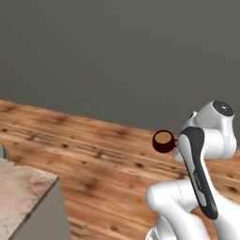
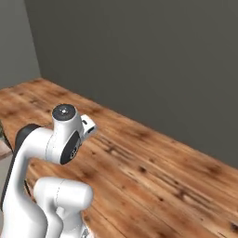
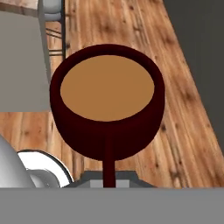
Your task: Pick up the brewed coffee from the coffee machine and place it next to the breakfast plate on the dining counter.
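we see the brewed coffee big in the middle of the hand view. it is a round dark red-brown mug, and the coffee inside is flat and light brown. its thin handle runs straight down toward the bottom of the frame, right where the gripper would be. the finger tips are hidden there, so we cannot tell if the jaws are closed on the handle or loose.

in the left base view the brewed coffee is small, a bit right of the middle of the frame. it is up in the air, upright, with the wood floor behind it. it sits just beside the white arm, at the arm's left side in the picture.

in the lower left of that frame we see a corner of the dining counter, pinkish-brown stone on top with a grey side. the mug is well apart from it.

in the right base view the white arm fills the lower left, with the wood floor stretching to the right and a grey wall above.
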{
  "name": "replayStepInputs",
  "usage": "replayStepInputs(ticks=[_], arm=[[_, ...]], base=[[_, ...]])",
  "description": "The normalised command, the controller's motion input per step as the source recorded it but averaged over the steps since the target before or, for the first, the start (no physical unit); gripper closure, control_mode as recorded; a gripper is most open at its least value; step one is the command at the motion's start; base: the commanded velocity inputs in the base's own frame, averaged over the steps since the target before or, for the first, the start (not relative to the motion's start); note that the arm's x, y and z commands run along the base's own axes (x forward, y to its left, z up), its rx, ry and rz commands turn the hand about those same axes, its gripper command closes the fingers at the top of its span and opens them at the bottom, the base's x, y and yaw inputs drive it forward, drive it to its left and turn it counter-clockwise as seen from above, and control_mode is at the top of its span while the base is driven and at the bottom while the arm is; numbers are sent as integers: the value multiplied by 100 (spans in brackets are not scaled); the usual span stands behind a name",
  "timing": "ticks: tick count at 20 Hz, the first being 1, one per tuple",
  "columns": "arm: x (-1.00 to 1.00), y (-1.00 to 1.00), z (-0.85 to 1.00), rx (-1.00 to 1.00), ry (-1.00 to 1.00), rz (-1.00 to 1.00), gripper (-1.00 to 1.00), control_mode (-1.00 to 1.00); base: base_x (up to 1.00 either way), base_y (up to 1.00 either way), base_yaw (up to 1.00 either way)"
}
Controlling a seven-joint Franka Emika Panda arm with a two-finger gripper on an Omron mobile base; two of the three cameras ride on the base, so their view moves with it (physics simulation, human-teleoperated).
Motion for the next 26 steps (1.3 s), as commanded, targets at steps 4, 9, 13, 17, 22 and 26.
replayStepInputs(ticks=[4, 9, 13, 17, 22, 26], arm=[[0, 0, 0, 0, 0, 0, 100, 100], [0, 0, 0, 0, 0, 0, 100, 100], [0, 0, 0, 0, 0, 0, 100, 100], [0, 0, 0, 0, 0, 0, 100, 100], [0, 0, 0, 0, 0, 0, 100, 100], [0, 0, 0, 0, 0, 0, 100, 100]], base=[[100, -26, 65], [100, -25, 66], [100, -28, 65], [100, -30, 64], [100, -38, 63], [100, -68, 55]])
